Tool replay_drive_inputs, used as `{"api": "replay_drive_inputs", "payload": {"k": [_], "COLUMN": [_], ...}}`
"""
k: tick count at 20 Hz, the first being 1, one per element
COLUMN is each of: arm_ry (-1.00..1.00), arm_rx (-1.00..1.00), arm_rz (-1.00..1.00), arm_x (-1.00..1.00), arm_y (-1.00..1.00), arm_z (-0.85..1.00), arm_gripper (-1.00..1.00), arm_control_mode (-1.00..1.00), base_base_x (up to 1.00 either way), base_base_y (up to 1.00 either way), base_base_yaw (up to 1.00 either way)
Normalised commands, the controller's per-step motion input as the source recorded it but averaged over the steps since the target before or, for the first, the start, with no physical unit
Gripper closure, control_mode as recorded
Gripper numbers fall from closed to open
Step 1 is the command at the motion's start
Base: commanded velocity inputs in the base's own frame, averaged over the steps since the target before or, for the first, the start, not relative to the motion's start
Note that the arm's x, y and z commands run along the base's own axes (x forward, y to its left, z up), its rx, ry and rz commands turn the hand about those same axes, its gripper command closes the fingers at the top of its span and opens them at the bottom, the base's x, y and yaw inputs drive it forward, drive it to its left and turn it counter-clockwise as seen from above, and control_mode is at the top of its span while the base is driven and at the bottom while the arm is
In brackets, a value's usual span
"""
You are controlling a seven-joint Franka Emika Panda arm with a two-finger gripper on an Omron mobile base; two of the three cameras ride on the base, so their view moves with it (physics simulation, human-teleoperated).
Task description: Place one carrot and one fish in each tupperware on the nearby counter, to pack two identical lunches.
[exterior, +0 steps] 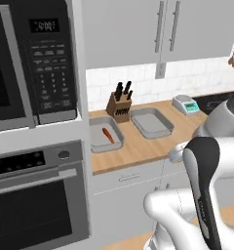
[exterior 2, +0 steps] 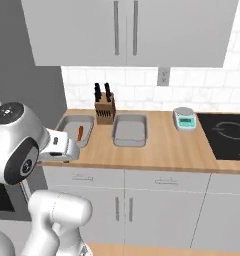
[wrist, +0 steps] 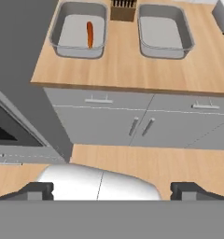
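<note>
The white arm (exterior: 202,195) fills the near foreground of the left base view, its upper links folded back toward the base and its dark-striped link standing nearly upright. In the hand view the gripper (wrist: 112,191) hangs well back from the cabinets, looking down and forward at the counter, with its two dark fingertips (wrist: 37,190) spread to the far edges of the frame and nothing between them.

The counter (exterior 2: 162,150) runs from a wall oven stack (exterior: 36,195) with a microwave (exterior: 31,63) on the left to a black stovetop (exterior 2: 227,135), which is cut off at the right edge. On it, two grey tupperware trays lie side by side with a knife block (exterior 2: 105,107) behind the gap between them. The left tupperware (wrist: 62,44) holds one carrot (wrist: 90,35), lying lengthwise; the right tupperware (wrist: 179,46) holds nothing. A small kitchen scale (exterior 2: 184,118) sits between the right tray and the stovetop.
</note>
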Motion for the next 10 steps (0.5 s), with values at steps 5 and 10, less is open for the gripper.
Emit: {"api": "replay_drive_inputs", "payload": {"k": [5,10], "arm_ry": [0.00,0.00], "arm_rx": [0.00,0.00], "arm_rz": [0.00,0.00], "arm_x": [0.00,0.00], "arm_y": [0.00,0.00], "arm_z": [0.00,0.00], "arm_gripper": [-1.00,-1.00], "arm_control_mode": [1.00,1.00], "base_base_x": [-1.00,-0.63], "base_base_y": [0.81,1.00], "base_base_yaw": [0.20,0.10]}}
